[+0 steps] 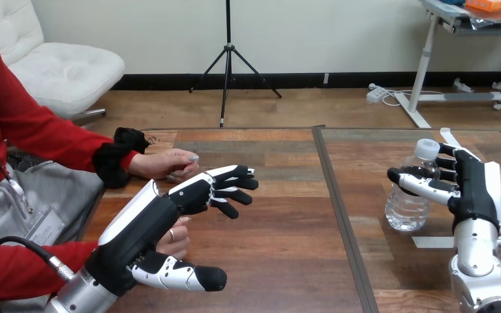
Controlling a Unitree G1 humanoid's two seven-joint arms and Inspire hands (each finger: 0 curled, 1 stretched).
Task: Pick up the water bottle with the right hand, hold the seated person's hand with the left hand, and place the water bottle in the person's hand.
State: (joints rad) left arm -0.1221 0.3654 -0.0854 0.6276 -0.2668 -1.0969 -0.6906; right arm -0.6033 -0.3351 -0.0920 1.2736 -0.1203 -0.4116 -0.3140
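**Bottle being released, person's hands lie leftward**

The right hand [473,186] is opening, thumb and fingers loosely round the upright water bottle [409,202] (base on the table [287,254]). Well left of the bottle, the left hand [196,192] hangs spread-fingered and empty by the person's hands [169,164].

I can read no text, label, number or sign on my feed. The water bottle [404,208] on the desk shows clear plastic with no print I can make out.
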